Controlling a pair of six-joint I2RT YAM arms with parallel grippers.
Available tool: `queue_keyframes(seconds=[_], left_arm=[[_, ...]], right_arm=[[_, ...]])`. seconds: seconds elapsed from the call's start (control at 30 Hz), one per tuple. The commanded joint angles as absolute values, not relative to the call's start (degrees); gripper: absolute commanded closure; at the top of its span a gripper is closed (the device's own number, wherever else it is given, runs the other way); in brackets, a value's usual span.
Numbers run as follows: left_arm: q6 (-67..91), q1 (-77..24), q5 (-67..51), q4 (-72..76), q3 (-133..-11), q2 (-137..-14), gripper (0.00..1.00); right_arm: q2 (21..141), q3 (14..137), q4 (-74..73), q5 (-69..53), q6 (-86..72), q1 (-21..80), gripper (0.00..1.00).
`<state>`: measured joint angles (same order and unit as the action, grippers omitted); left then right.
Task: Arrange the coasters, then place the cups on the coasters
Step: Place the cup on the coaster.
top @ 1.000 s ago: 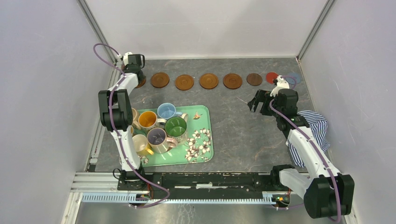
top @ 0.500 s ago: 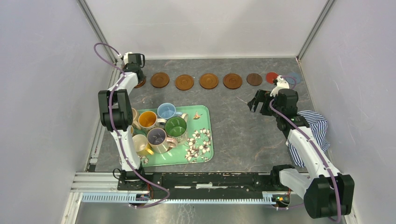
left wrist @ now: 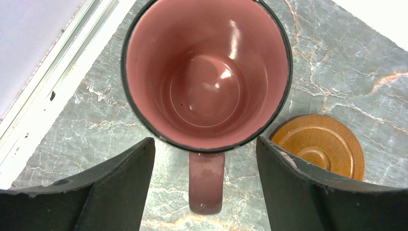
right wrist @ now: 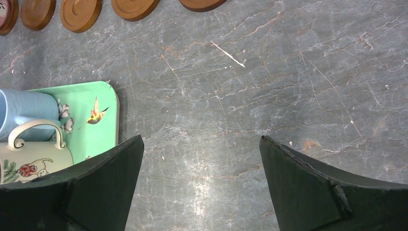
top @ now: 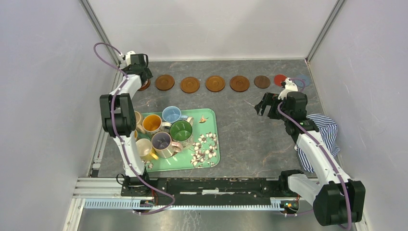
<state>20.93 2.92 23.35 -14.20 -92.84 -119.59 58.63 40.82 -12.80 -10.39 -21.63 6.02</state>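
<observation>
The left fingers (left wrist: 120, 183) stood well parted on either side of a ceramic mug with a glossy pink inside (left wrist: 207, 77), touching neither its wall nor its handle and holding nothing. The mug stood upright on a brown coaster at the left end of the row, its handle pointing back between the fingers. This suggested it had been carried by the handle side. A brown sliver under the arm in the overhead view showed the coaster beneath it, but the wrist view hid this.

Just beside it lay an orange-brown ringed wooden coaster (left wrist: 317, 151), bare. More bare coasters ran rightward, ending in a dark brown disc (top: 262, 82), a red one (top: 280, 79) and a blue-grey one (top: 303, 79). The row looked laid out ready for cups.

The other mugs crowded the green floral tray (top: 210, 126). The right fingers (right wrist: 96, 183) hung fully spread over bare worktop, empty and probably waiting clear.
</observation>
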Motion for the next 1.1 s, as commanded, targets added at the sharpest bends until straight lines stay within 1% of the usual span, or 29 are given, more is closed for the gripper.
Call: queue_keyframes(seconds=[0.0, 0.3, 0.37, 0.6, 0.8, 1.07], left_arm=[[21.9, 2.9, 23.3, -10.2, -90.7, -113.2, 0.15], [21.5, 0.7, 27.8, -10.0, -87.2, -108.3, 0.02], [21.5, -1.7, 29.1, -10.1, -86.3, -106.9, 0.01], [23.7, -5.5, 31.3, -11.6, -81.9, -100.7, 0.00], [26.5, -10.6, 32.8, -14.4, -77.0, -93.4, 0.00], [30.9, -18.4, 31.2, -18.8, -67.5, -82.2, 0.00]], right_arm=[[57.5, 43.3, -9.9, -11.2, -21.4, 6.4, 0.02], [57.5, 43.3, -9.7, -11.9, -21.4, 6.8, 0.02], [57.6, 43.2, -9.7, -12.1, -21.3, 7.0, 0.02], [57.8, 43.7, -9.7, -13.1, -20.5, 7.9, 0.02], [58.3, 43.9, -9.5, -13.8, -20.0, 9.0, 0.02], [59.2, 44.0, -8.4, -15.7, -18.3, 11.1, 0.02]])
